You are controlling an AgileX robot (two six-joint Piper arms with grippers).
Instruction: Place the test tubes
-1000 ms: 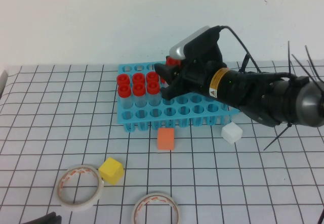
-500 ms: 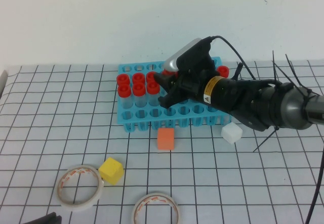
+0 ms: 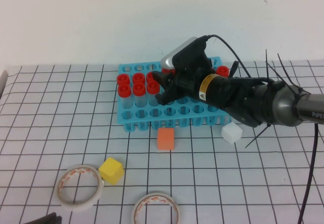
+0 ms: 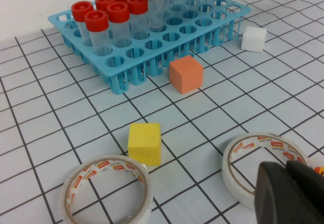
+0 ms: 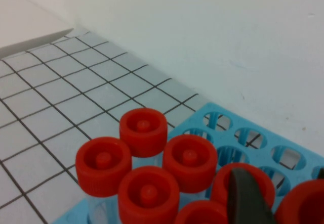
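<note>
While left hand rests low, right hand grips upright tube.

Right arm sprawls across the right half of the blue rack. The right gripper is low at frame centre, clamped on a test tube, tight beside the red-capped tubes. The rack's front holes are free. The orange cube and white cube guard its front. The lower left is crowded with the yellow cube, tape rolls and left gripper. The open grid far left and lower right gives passage.
</note>
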